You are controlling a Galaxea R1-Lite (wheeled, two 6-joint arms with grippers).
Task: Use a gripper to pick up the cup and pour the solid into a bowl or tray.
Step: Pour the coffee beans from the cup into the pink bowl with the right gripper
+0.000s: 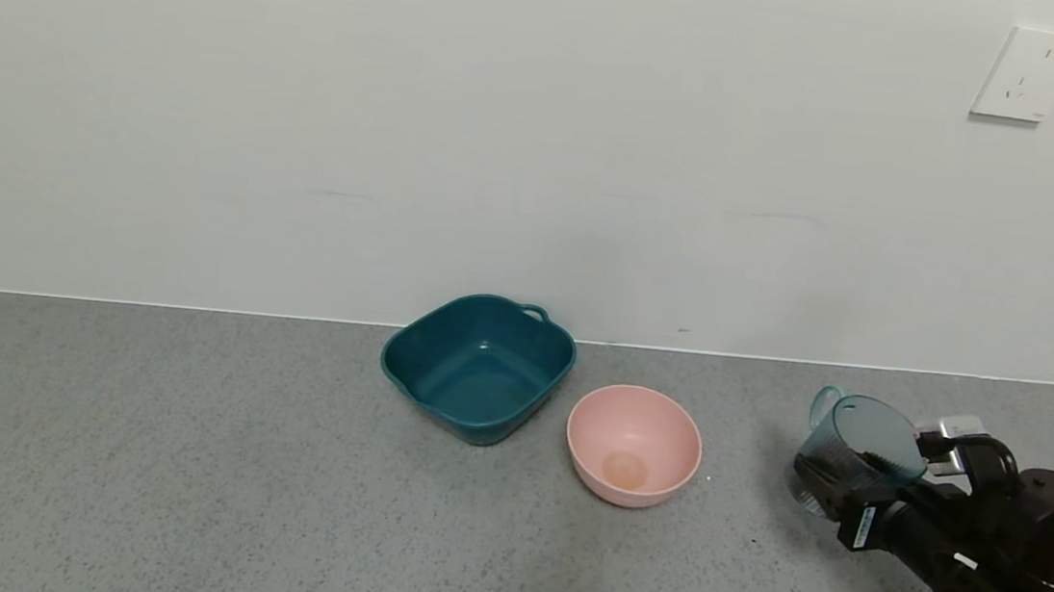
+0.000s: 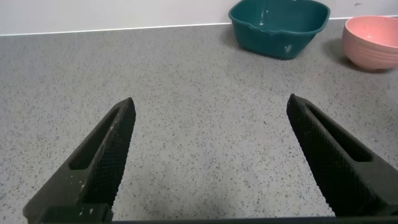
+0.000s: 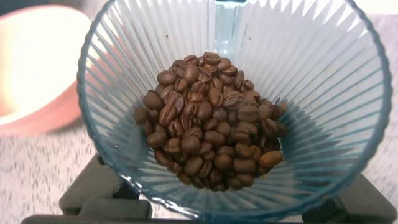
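My right gripper [image 1: 842, 486] is shut on the translucent blue-grey ribbed cup [image 1: 855, 451] at the far right of the counter, with the cup tilted toward me and its loop handle on the far side. In the right wrist view the cup [image 3: 323, 81] fills the picture and holds a heap of dark brown beans [image 3: 211, 121]. The pale pink bowl [image 1: 634, 445] stands empty to the left of the cup; its edge shows in the right wrist view [image 3: 31, 68]. My left gripper [image 2: 211, 109] is open and empty over bare counter, out of the head view.
A dark teal squarish tub [image 1: 479, 365] with handles stands behind and left of the pink bowl, near the wall. Both show far off in the left wrist view, the tub [image 2: 280, 25] and the bowl [image 2: 373, 40]. A white wall socket [image 1: 1030, 74] is up on the right.
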